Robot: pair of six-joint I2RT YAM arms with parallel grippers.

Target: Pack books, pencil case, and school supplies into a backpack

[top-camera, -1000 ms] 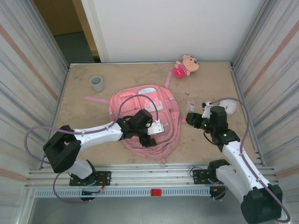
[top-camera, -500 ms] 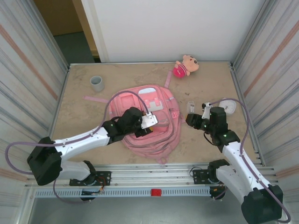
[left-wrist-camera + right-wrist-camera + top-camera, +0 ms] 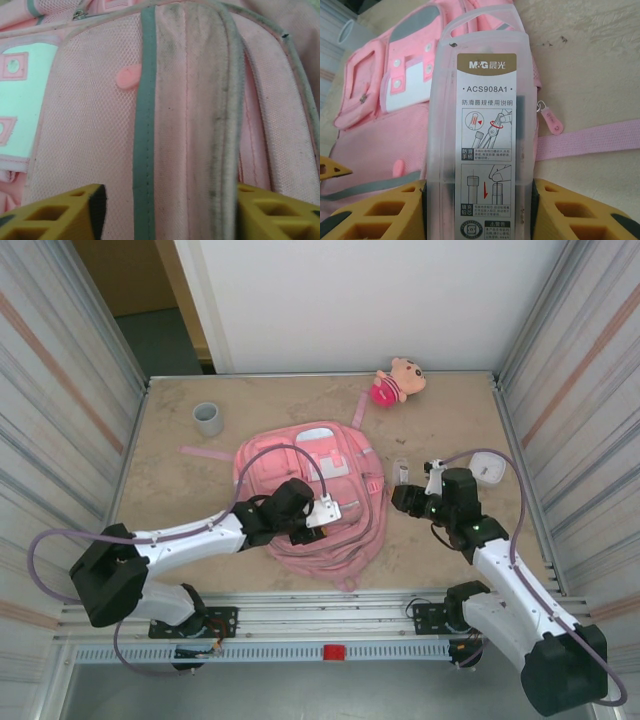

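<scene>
Partly cropped: right tool's case, left tool's backpack.

Left claw, right claw: closing, clamped.

pink backpack, grey cup

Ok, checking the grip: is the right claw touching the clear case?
Touching. Right wrist view: both yellow fingers of the right claw press the clear case.
</scene>
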